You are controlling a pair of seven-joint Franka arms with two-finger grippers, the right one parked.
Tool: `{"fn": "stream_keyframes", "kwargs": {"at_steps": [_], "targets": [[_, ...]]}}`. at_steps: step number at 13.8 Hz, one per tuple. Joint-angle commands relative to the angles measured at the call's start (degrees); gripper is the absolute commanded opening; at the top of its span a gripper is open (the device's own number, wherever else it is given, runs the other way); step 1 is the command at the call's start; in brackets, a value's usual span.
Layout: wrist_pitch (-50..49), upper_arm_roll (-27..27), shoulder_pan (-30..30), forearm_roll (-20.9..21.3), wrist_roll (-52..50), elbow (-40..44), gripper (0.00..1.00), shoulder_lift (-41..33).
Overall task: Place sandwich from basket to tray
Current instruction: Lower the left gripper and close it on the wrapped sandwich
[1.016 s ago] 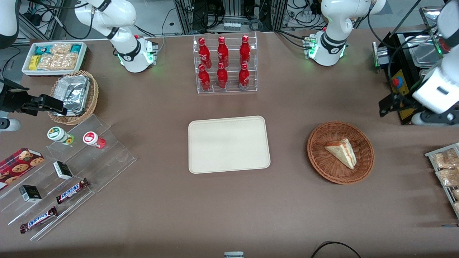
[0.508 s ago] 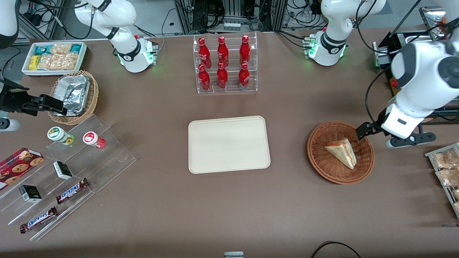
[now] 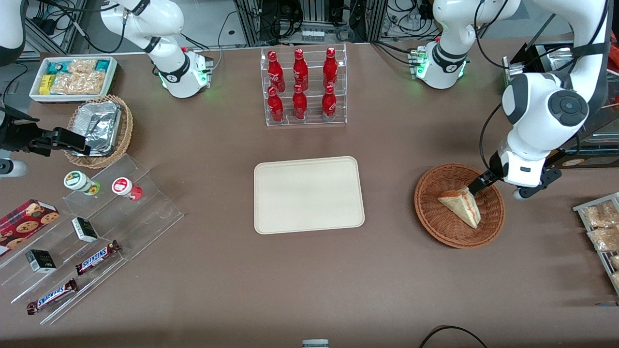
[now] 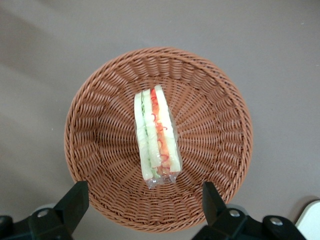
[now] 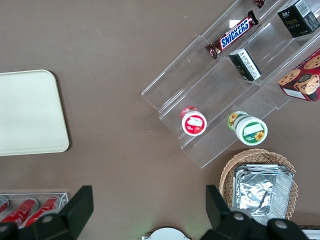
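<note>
Nothing has been moved yet, as far as I can see. The small triangular sandwich wedge (image 3: 461, 205), pale bread with red-orange and green filling along its cut edge, lies in the round reddish-brown wicker basket (image 3: 435, 220), near the middle and in what looks like clear wrap. The flat cream-beige rectangular plastic tray (image 3: 308, 194) sits on the brown worktop (image 3: 309, 280) toward the parked arm's end from the basket, well apart from it, with nothing on it.

The working arm's gripper (image 3: 478, 185) hangs over the basket, roughly above the sandwich. From the wrist view the gripper (image 4: 142, 197) has its two black fingers (image 4: 75, 200) spread wide, one to each side of the wedge and well clear of it, holding nothing. How high it stands above the sandwich is hard to judge from here.

So I would call this the approach. The grasp, the lift, the carry to the tray and the release all remain.
</note>
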Motion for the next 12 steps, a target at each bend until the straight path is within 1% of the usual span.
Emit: {"fn": "stream_keyframes", "kwargs": {"at_steps": [1, 5, 9, 12], "targets": [[2.52, 0.07, -0.45, 0.26, -2.49, -0.60, 1.00, 2.02], [4.98, 0.07, -0.45, 0.26, -3.02, -0.60, 1.00, 5.36], [10.16, -0.01, -0.53, 0.34, -5.13, -1.13, 1.00, 8.79], [11.76, -0.10, -0.62, 0.34, -5.22, -2.01, 1.00, 10.11]]}}
